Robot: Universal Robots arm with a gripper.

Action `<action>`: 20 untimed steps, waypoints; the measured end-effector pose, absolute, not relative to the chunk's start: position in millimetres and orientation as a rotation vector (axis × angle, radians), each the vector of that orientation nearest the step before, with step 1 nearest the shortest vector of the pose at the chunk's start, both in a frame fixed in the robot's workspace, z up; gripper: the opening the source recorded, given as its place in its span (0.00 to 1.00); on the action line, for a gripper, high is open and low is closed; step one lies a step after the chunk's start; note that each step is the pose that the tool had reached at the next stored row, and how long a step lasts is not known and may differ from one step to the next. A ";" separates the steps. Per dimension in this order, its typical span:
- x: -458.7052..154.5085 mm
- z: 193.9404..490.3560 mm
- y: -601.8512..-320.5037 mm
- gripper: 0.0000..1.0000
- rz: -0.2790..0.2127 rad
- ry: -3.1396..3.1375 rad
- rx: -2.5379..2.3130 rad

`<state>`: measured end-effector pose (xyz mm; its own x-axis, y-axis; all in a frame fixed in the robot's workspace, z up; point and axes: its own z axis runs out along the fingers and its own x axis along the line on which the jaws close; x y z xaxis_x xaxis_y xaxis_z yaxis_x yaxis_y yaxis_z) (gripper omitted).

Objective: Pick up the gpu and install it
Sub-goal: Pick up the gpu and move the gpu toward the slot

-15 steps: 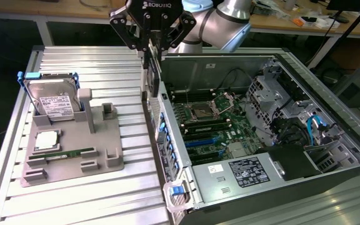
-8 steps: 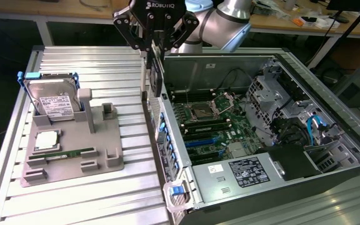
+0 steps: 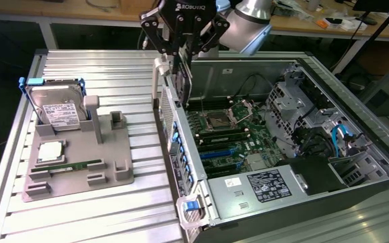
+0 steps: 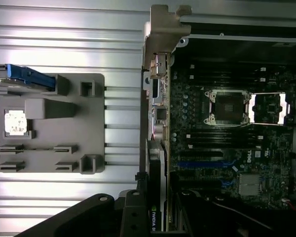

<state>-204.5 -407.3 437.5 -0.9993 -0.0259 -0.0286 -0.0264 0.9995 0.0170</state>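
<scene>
Slatted metal table (image 3: 79, 212) carries an open computer case (image 3: 377, 172). Above the case's rear wall the jaws pinch the gpu (image 3: 186, 86), which hangs on edge just inside that wall, over the case's motherboard (image 3: 225, 147).

table (image 3: 79, 217): looked like bare ribbed metal, brushed, with a soft sheen.
holder (image 3: 79, 177): appeared as matt grey plastic, smooth, without shine.
hard drive (image 3: 58, 109): showed a silvery metal shell and a white paper label.
blue frame (image 3: 32, 81): looked like smooth plastic, slightly glossy.
case (image 3: 248, 68): looked like grey sheet metal, dull on the inner walls, brighter along the edges.
motherboard (image 3: 225, 139): showed green lacquered board, with a bright metal socket frame.
power supply (image 3: 262, 186): wore a dark printed label over grey metal.
gripper (image 3: 183, 53): looked black, hard and semi-matt.
gpu (image 4: 157, 187): showed a dark, smooth face with a printed label.
</scene>
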 end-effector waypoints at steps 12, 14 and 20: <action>-152.0 437.4 -407.3 0.27 0.028 3.113 -0.041; -143.2 437.4 -407.3 0.27 0.028 3.113 -0.040; -114.8 437.4 -407.3 0.27 0.028 3.113 -0.040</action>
